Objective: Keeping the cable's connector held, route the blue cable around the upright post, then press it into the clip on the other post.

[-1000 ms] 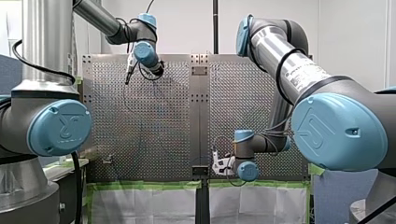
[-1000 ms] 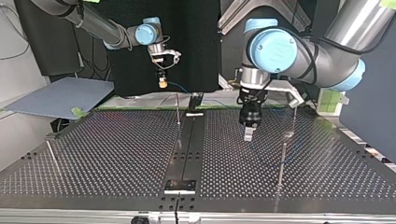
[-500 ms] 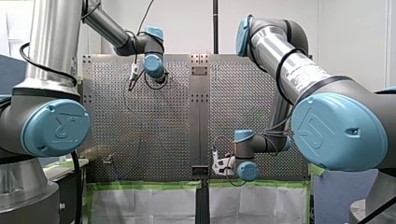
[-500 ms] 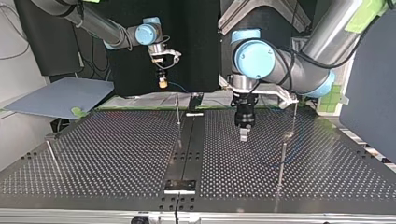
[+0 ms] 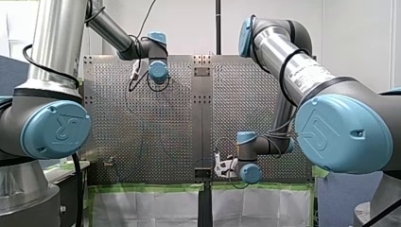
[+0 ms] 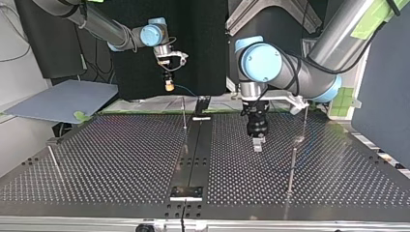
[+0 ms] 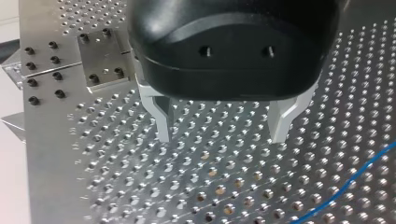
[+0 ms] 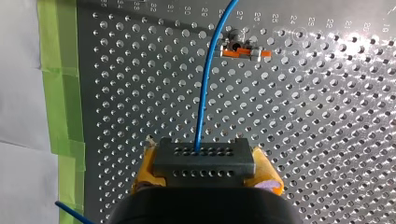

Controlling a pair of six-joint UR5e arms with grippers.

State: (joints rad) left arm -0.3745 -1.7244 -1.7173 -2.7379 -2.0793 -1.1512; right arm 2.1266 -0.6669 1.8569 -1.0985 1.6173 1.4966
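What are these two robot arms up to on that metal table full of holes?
Two arms are routing a thin blue cable over the perforated metal table. My right arm's jaws, with yellow pads, are shut on the cable's dark grey connector block. From there the cable runs past a small orange clip; it does not look pressed in. My left arm's jaws are open and empty, low over the table, with the cable off to one side.
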